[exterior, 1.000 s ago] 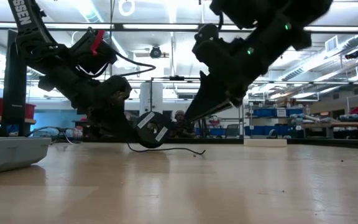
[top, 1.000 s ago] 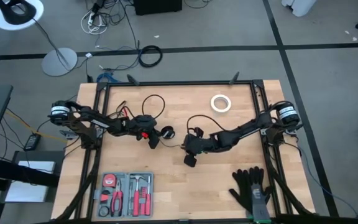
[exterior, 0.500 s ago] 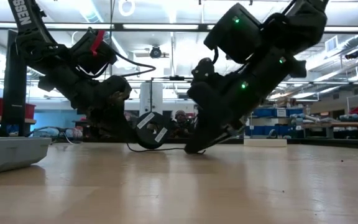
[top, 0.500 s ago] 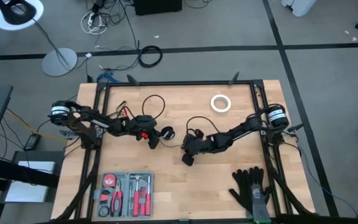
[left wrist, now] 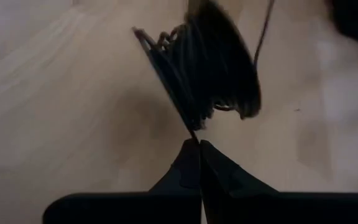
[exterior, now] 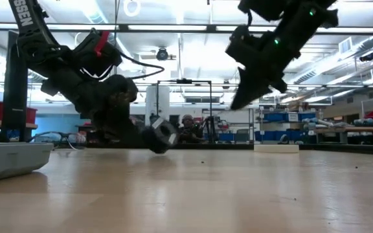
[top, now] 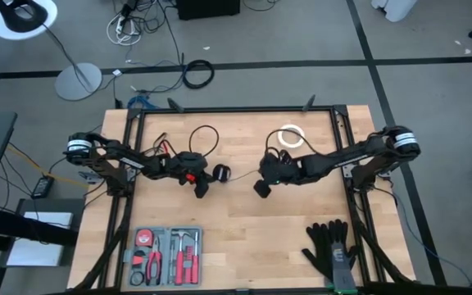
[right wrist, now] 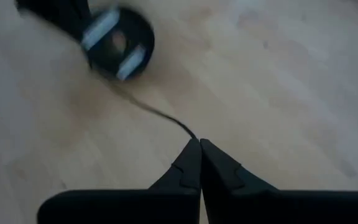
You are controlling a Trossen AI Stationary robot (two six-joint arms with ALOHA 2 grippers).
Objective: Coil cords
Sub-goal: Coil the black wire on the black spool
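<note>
Only the right end effector pinches the thin, limp cord (right wrist: 160,117); left end effector (left wrist: 199,144) holds the puck (right wrist: 118,42) by its rim.

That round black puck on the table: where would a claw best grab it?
Probably by the rim, from above. The puck is a spool tilted on edge, so its thin rim fits between fingers. The left claw already pinches it, and the right claw grips its thin cord.

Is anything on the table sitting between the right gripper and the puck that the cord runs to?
Nothing visible. The right gripper is shut on the cord, which runs straight over bare table to the puck at the left gripper. The tape ring lies off to the side.
</note>
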